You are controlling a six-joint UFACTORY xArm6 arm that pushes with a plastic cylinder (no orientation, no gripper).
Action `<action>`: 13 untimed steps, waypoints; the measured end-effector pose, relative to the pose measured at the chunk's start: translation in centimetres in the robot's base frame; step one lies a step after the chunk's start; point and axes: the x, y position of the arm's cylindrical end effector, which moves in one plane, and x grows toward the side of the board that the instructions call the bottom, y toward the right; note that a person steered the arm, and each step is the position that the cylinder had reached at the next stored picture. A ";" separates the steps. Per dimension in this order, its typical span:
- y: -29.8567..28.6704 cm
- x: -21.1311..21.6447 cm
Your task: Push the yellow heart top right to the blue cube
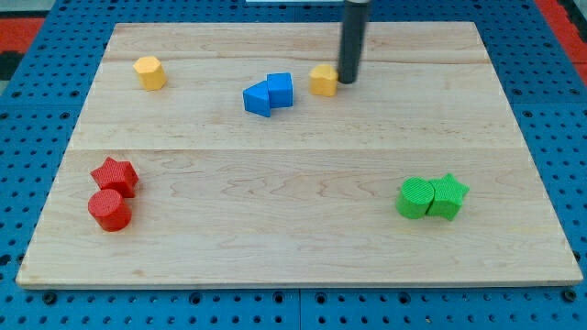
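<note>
While scanning from frame left: red star (115, 174) touching red cylinder (110, 210) at lower left; yellow hexagonal block (149, 72) upper left, well apart. At upper centre, blue triangular block (258, 99) touching blue cube (281, 89). Just right of the cube, near but apart: yellow heart (323, 80). Pressed against the heart's right side: my tip (348, 80). No claw fitted, nothing held, only a rod. Lower right: green cylinder (415, 198) against green star (449, 195). Risk, by judgement: pushing on leftward could ram the heart into the cube, shoving both blue blocks.
</note>
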 end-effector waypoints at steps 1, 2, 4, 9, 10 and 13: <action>6.3 1.1; 4.0 2.1; -8.8 1.2; 0.7 -6.2; -5.9 -6.2; -13.9 -6.3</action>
